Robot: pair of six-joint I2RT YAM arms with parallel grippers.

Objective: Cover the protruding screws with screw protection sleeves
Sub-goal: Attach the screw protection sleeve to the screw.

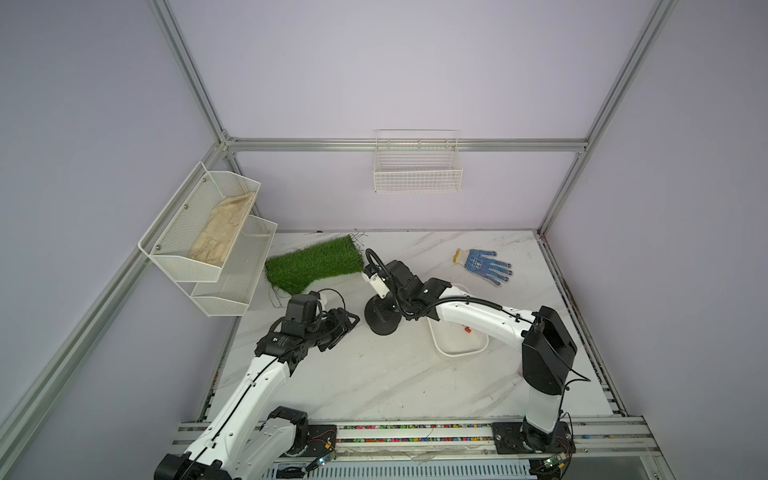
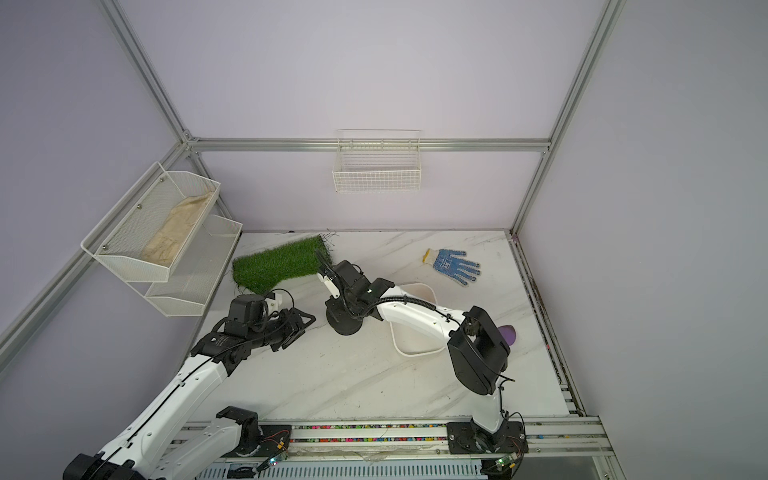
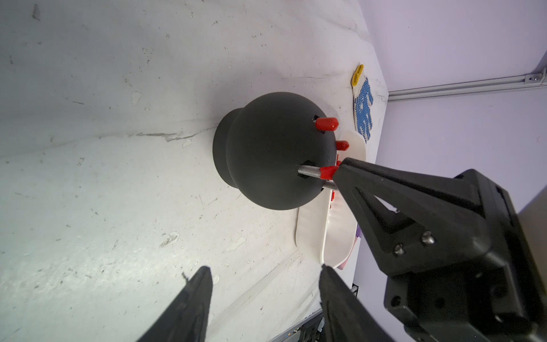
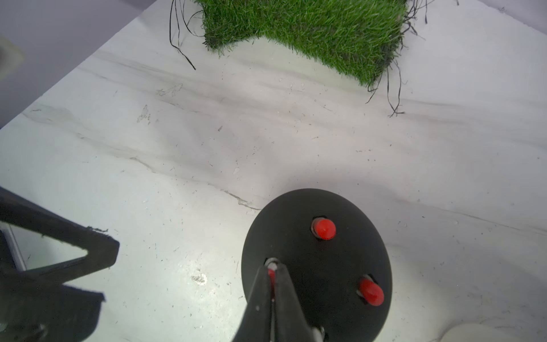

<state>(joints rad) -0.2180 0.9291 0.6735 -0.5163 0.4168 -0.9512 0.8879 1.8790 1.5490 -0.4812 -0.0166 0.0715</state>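
The black dome base (image 1: 380, 322) (image 2: 344, 322) stands mid-table. Two of its protruding screws wear red screw protection sleeves (image 4: 324, 229) (image 4: 371, 292), also seen from the side as red sleeves (image 3: 326, 123) (image 3: 342, 145). My right gripper (image 4: 272, 268) (image 3: 337, 174) points down at the dome, shut on a third red sleeve (image 3: 327, 172) sitting on the tip of a screw (image 3: 309, 171), with bare thread showing below it. Another bare screw (image 3: 328, 185) peeks out behind that finger. My left gripper (image 3: 265, 271) (image 1: 349, 322) hovers open and empty just left of the dome.
A white tray (image 1: 440, 349) (image 2: 415, 353) lies right of the dome under the right arm, with a loose red sleeve (image 1: 467, 330) in it. Green turf (image 1: 313, 266) lies behind, a blue-dotted glove (image 1: 484, 264) at the back right, and mesh shelves (image 1: 208, 241) on the left wall.
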